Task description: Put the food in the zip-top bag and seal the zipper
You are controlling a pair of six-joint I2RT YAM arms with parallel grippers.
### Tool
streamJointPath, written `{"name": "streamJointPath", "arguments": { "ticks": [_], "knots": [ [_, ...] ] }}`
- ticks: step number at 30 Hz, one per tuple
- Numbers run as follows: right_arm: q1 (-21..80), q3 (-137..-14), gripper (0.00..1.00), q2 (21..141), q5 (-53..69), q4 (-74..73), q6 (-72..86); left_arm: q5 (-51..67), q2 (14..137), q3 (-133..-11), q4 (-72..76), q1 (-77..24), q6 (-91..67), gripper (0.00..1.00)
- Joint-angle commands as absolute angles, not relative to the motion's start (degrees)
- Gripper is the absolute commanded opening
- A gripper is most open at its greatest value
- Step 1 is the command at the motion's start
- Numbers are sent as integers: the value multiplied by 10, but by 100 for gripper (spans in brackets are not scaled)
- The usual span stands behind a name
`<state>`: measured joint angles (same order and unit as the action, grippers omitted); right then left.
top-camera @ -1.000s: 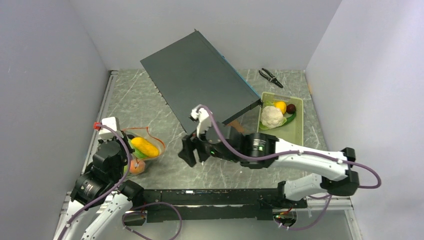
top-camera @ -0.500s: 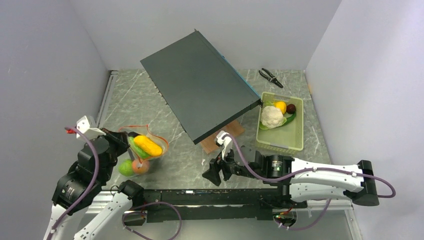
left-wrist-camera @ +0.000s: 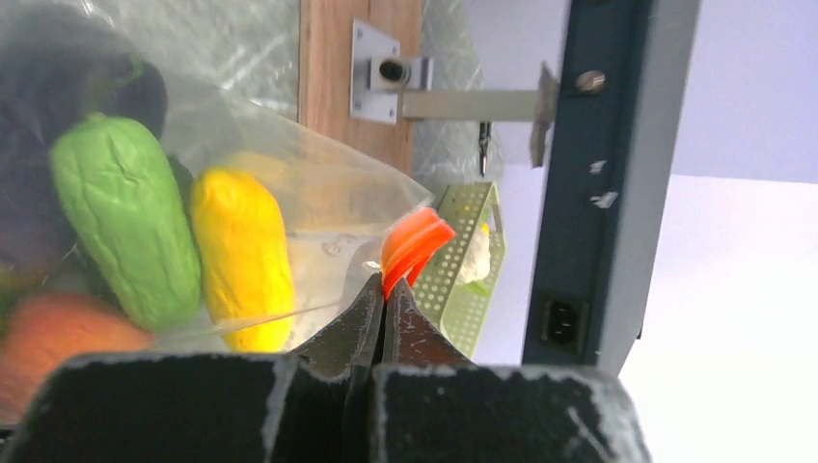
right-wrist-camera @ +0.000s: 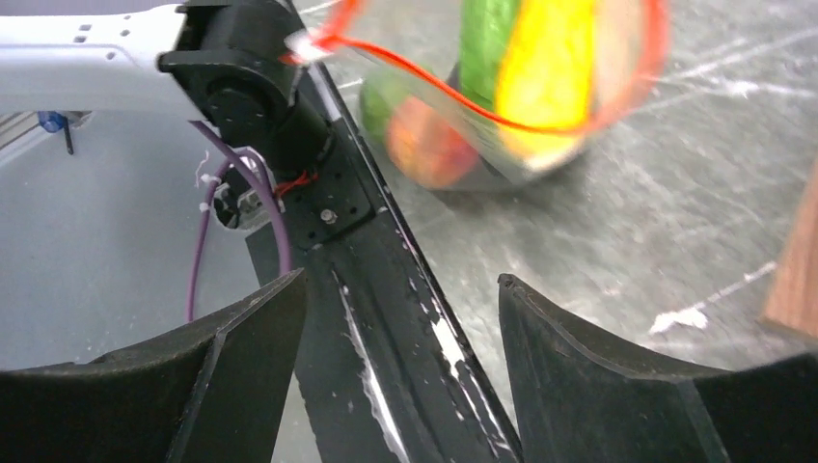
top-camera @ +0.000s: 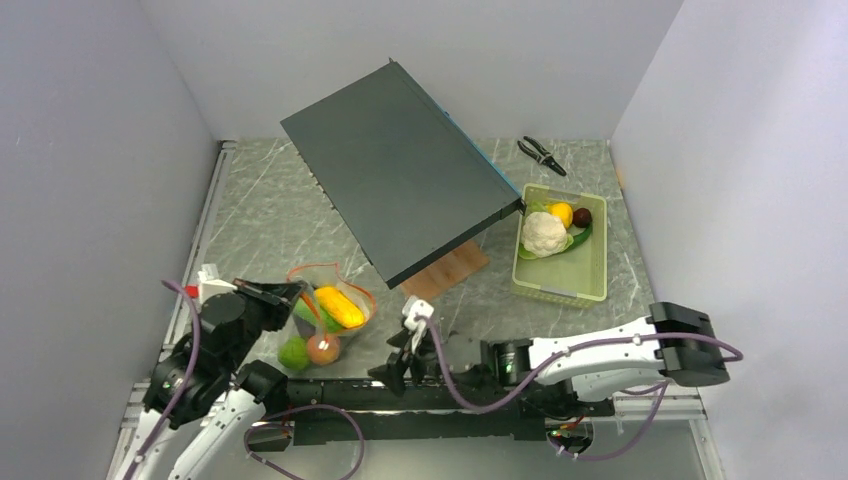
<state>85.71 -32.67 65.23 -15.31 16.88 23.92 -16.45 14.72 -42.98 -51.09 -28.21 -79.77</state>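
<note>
The right gripper [top-camera: 398, 366] sits low at the near table edge, jaws spread wide and holding nothing. The left gripper [left-wrist-camera: 383, 289] is clamped fully closed on the orange-red zipper [left-wrist-camera: 415, 243] of the zip-top bag [top-camera: 335, 322]. The bag is at near left, its mouth gaping. Inside are a yellow piece [top-camera: 338, 306], a green lime [top-camera: 293, 353] and an orange [top-camera: 323, 348]. Farther right, the pale green tray [top-camera: 592, 272] contains the white cauliflower [top-camera: 543, 232] and other pieces. A tilted dark panel [top-camera: 400, 180] stands over a wooden block [top-camera: 450, 270]. Pliers [top-camera: 541, 153] lie at the far edge.
</note>
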Motion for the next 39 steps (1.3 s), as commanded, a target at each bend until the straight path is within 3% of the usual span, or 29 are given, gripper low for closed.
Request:
{"name": "streamJointPath", "arguments": {
  "ticks": [1, 6, 14, 19, 22, 28, 33, 39],
  "knots": [
    [941, -334, 74, 708, -314, 368, 166, -72, 125, -337, -387, -280, -921, 0],
    [992, -353, 73, 770, -391, 458, 128, -73, 132, -357, -414, -280, -910, 0],
    [998, -470, 74, 859, -522, 357, 275, -80, 113, -370, -447, -280, -902, 0],
    [999, -620, 72, 947, -618, 137, 417, -86, 101, -366, -460, -280, -910, 0],
    [998, -684, 69, 978, -673, -60, 592, -91, 102, -377, -467, -280, -904, 0],
    [998, -690, 65, 975, -638, -51, 549, -100, 109, -392, -481, -280, -884, 0],
    [997, -730, 66, 979, -601, -154, 599, -120, 106, -406, -502, -280, -873, 0],
    [968, -705, 66, 985, -529, -44, 547, -122, 104, -409, -498, -280, -875, 0]
  ]
}}
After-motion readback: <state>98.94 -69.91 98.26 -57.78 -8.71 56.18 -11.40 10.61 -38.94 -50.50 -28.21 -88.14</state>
